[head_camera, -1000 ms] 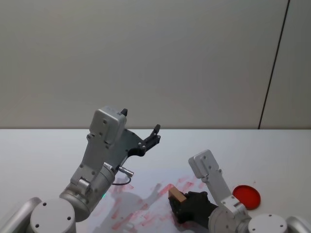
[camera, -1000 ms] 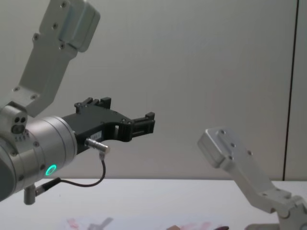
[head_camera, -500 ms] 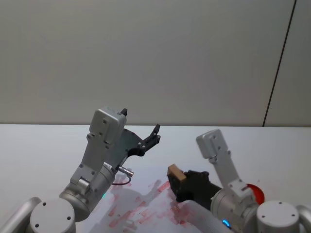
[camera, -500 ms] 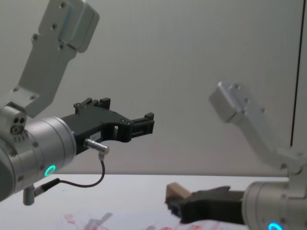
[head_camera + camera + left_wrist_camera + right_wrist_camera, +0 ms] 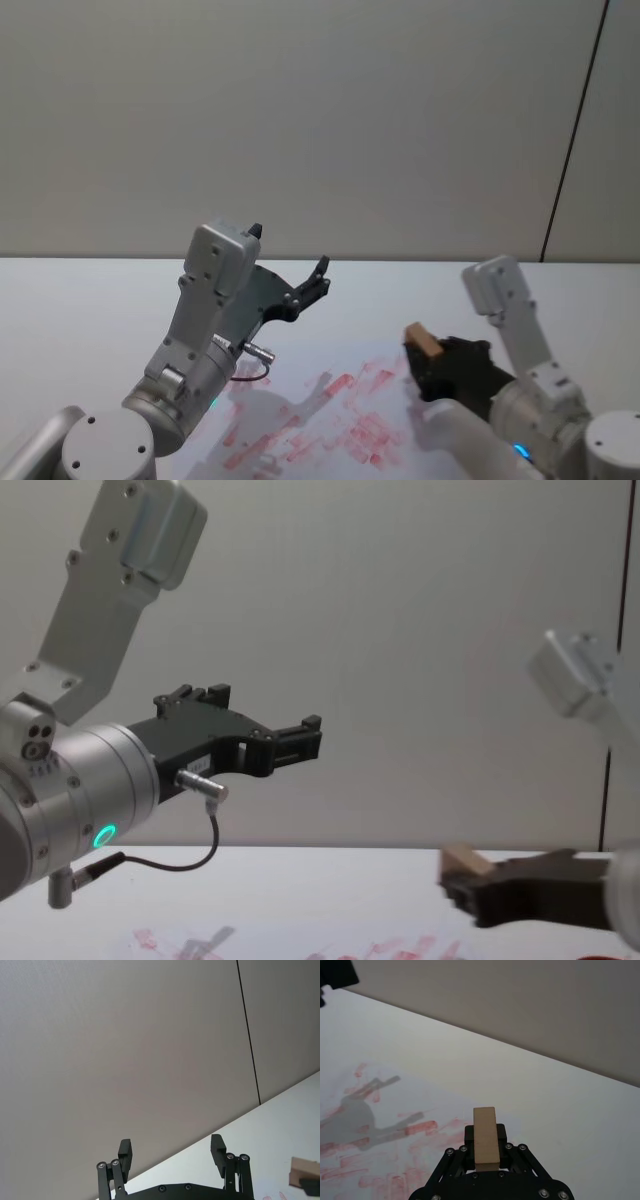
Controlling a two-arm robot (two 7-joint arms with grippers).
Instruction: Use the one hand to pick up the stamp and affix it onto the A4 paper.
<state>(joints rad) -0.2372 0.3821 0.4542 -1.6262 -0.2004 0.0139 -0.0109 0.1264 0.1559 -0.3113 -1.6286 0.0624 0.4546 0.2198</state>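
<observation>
- The right end effector (image 5: 428, 362) is reaching forward at the robot's right side, its two black fingers closing on the stamp (image 5: 421, 340) and gripping it from either side.
- The stamp, a light-brown wooden block, is sticking out beyond the fingertips; the chest view is showing it lifted off the desk (image 5: 80, 300).
- The paper (image 5: 335, 415) is lying flat on the desk, carrying smudgy red prints across its middle and right part.
- The stamp is hanging by the right-hand end of those prints, not touching the sheet.
- The left end effector (image 5: 171, 1147) is hovering well above the desk on the robot's left, fingers spread wide and gripping nothing.
</observation>
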